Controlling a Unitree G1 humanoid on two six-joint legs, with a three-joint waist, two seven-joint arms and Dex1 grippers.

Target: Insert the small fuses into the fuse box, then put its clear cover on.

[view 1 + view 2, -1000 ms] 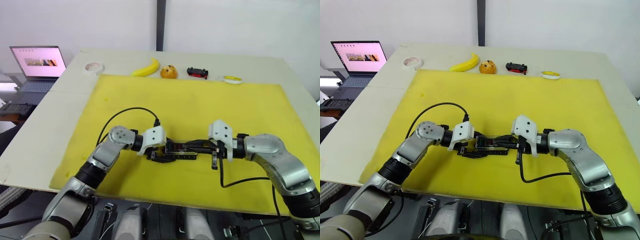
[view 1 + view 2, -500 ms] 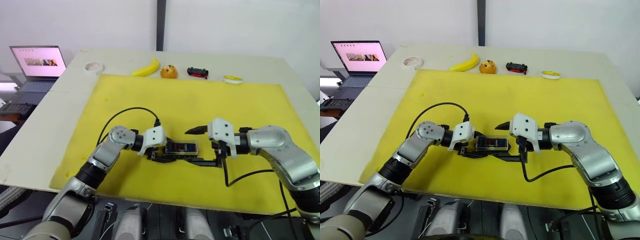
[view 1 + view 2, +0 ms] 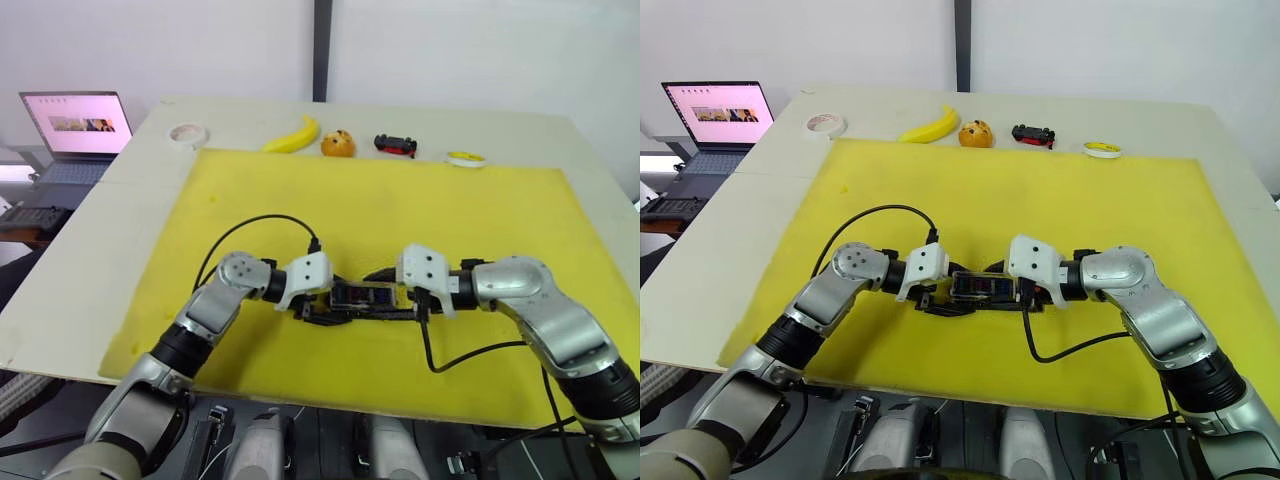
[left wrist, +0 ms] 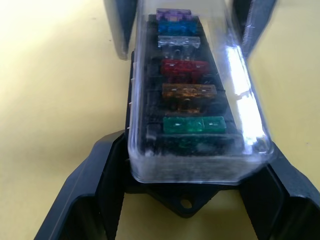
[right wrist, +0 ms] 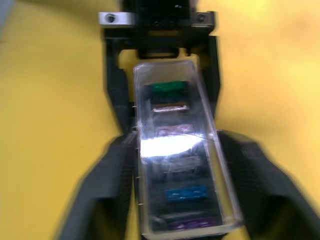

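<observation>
Far left, off the pale table [image 3: 120,215]: open laptop [image 3: 76,128] with pink screen; white wall behind; along the table's back edge, white tape roll [image 3: 186,133], banana [image 3: 293,136], orange fruit [image 3: 338,144], black-and-red toy car [image 3: 395,145], yellow tape roll [image 3: 465,158]. On the yellow foam mat [image 3: 380,205], near its front: left gripper [image 3: 318,305] clamped on the black fuse box [image 4: 187,200]; six small coloured fuses [image 4: 186,90] seated under the clear plastic cover [image 4: 240,95]; right gripper [image 3: 400,300] straddling the other end, fingers [image 5: 107,185] spread, grip unclear.
</observation>
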